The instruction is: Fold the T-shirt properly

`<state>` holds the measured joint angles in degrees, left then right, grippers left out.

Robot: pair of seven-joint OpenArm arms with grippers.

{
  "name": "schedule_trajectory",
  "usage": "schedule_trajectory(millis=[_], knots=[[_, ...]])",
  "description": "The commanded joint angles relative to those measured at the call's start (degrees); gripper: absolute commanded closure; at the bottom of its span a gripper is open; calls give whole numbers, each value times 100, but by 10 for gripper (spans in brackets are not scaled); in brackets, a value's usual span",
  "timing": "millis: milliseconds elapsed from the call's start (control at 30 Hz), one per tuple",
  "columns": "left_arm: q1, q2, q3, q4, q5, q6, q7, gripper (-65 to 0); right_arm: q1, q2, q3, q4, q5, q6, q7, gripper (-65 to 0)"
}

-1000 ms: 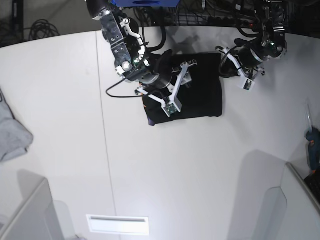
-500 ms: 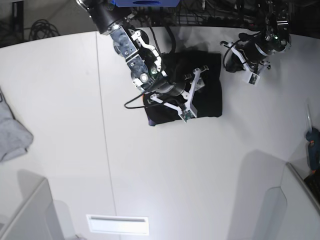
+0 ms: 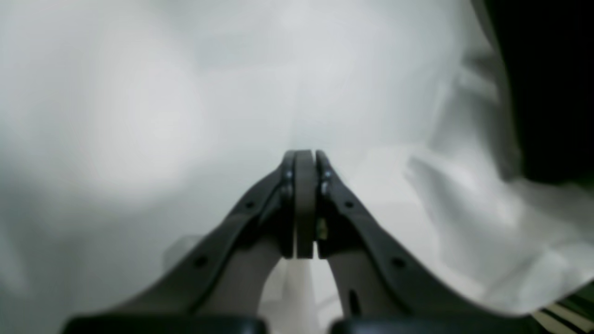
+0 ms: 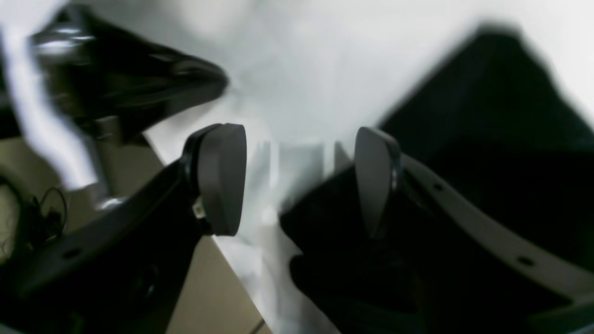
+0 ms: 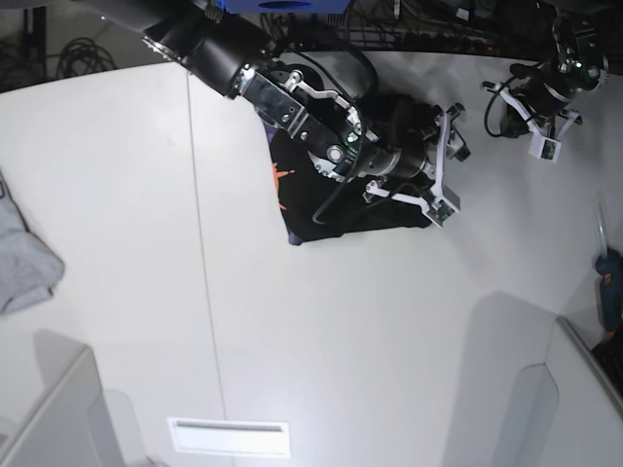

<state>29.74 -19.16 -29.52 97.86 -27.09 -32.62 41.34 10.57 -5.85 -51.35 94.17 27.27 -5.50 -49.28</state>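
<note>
The black T-shirt (image 5: 304, 216) lies folded on the white table (image 5: 321, 331), with an orange mark (image 5: 282, 178) showing near its left edge. My right arm stretches across it. My right gripper (image 5: 450, 163) is open just past the shirt's right edge and holds nothing. In the right wrist view the right gripper (image 4: 297, 181) is spread wide above the table, with the black T-shirt (image 4: 487, 139) beside and under one finger (image 4: 376, 181). My left gripper (image 5: 544, 146) is far back on the right, away from the shirt. Up close the left gripper (image 3: 304, 157) is shut with nothing in it.
A light grey garment (image 5: 21, 258) lies at the table's left edge. A blue tool (image 5: 610, 292) sits at the right edge. White panels (image 5: 58, 418) rise at the front corners and a white strip (image 5: 229, 436) lies at the front. Cables crowd the back.
My right arm has swept rightwards across the shirt until its open gripper passed the right edge. The orange mark is now uncovered. My left arm has drawn back to the right.
</note>
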Motion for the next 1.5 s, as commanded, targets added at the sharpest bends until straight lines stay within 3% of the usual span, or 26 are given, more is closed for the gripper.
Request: schedule_trajectory(millis=[0,100,167,267,333,467,600,733,933,1100,1267,1367,1467], knots=[[46,-75,-112,64,-64,-197,-68,0,108,141,32,398,47,27,106,-354],[81,-58,-270,64,-64,-681,-68,0,90,589,58,1225,47,9,71,-354],[90,-49,-428,64,-56,-738,-68,0,-24,950,313,1638,56,-316,71,-329],[108,-40,-552,64,-56,-738,-68,0,-411,1371,753,1928,56,-932,71,-150],[108,-40,-639,55,-56,-738,-68,0,-604,1565,1034,1893,56,-984,106,0],[108,-40,-675,55,-56,-738,-68,0,-824,1565,1439,1348,47,-993,123,0],[108,-40,-622,55,-56,-738,-68,0,-674,1345,1430,706,47,-984,325,0],[108,-31,-604,55,-56,-738,-68,0,-393,1002,1386,-50,47,-976,484,0],[108,-31,-657,55,-56,-738,-68,0,126,369,656,-569,47,-993,484,0],[116,-31,-657,55,-56,-738,-68,0,556,-132,489,-1184,47,-1011,484,0],[204,-31,-657,90,-56,-738,-68,0,618,-88,516,-868,47,-1011,440,0],[354,-31,-648,354,-214,-738,-68,0,521,317,542,-164,65,-1028,211,0],[618,12,-675,759,-917,-738,-68,0,178,730,814,504,56,-1028,132,0]])
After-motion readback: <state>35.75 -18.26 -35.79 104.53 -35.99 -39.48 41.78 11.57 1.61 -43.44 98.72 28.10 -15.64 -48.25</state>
